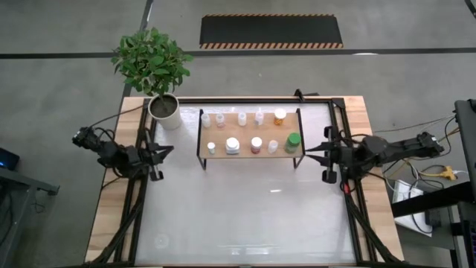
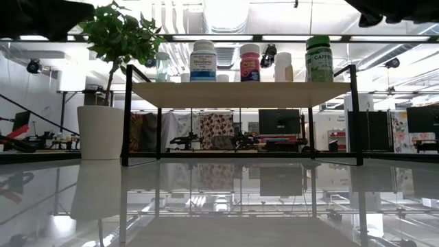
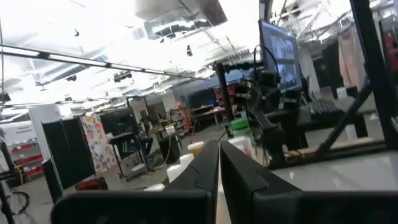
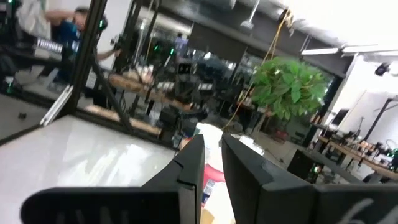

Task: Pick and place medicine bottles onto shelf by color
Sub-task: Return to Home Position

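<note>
The shelf (image 1: 249,155) is a low light-wood board on a black frame, standing toward the table's far edge. Several small bottles stand on it in two rows. The far row is white ones (image 1: 220,118) ending in an orange one (image 1: 280,116). The near row holds a wide white jar (image 1: 233,145), a pinkish one (image 1: 256,144) and a green-capped one (image 1: 293,141). The low view shows the green-capped bottle (image 2: 319,59) upright on the shelf (image 2: 240,95). My left gripper (image 1: 168,152) hangs shut left of the shelf. My right gripper (image 1: 308,151) hangs shut right of it. Both point at the shelf and hold nothing.
A potted plant in a white pot (image 1: 164,109) stands at the shelf's far-left corner, close to my left arm. The glossy white table surface (image 1: 245,216) stretches from the shelf to the near edge. Black frame rails (image 1: 355,216) run along both table sides.
</note>
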Motion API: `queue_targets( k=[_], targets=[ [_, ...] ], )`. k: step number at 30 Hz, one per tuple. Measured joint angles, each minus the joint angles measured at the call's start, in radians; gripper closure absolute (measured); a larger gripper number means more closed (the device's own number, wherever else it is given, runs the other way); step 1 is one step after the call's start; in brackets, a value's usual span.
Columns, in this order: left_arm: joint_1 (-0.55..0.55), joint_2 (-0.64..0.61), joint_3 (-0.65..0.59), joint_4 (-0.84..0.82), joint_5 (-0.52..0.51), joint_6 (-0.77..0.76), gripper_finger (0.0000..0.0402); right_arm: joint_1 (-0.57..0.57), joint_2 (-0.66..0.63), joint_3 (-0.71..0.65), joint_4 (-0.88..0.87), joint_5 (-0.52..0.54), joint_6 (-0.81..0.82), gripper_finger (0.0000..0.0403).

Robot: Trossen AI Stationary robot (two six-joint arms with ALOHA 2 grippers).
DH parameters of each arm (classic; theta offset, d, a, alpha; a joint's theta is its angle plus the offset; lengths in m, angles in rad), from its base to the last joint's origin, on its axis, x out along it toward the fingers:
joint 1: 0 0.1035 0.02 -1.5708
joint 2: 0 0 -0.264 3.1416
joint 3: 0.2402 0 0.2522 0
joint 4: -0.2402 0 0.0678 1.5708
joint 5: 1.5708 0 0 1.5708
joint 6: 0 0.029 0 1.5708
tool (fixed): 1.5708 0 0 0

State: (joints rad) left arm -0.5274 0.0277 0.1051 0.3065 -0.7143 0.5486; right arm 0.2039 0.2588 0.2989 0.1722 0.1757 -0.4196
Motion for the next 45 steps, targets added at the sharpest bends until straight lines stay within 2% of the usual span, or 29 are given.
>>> queue_targets(
  k=[5, 12, 15, 23, 31, 45],
  targets=[
    [0.0, 0.0, -0.02, 0.0, -0.003, 0.0, 0.0402, 0.0, -0.099, -0.106, 0.073, 0.008, 0.006, 0.036],
    [0.0, -0.004, -0.055, 0.006, -0.007, -0.019, 0.0402, 0.0, -0.256, -0.218, 0.08, 0.01, 0.031, 0.036],
    [0.0, -0.003, -0.086, -0.003, -0.007, -0.027, 0.0402, -0.002, -0.258, -0.284, 0.137, 0.018, 0.029, 0.036],
    [0.0, 0.005, -0.097, -0.001, -0.023, -0.046, 0.0402, -0.006, -0.246, -0.287, 0.113, 0.044, 0.031, 0.036],
    [0.0, 0.01, -0.098, -0.001, -0.035, -0.044, 0.0402, -0.006, -0.243, -0.287, 0.118, 0.213, 0.017, 0.036],
    [0.0, 0.029, -0.099, -0.001, -0.035, -0.044, 0.0402, -0.006, -0.231, -0.287, 0.116, 0.217, 0.019, 0.036]
  ],
)
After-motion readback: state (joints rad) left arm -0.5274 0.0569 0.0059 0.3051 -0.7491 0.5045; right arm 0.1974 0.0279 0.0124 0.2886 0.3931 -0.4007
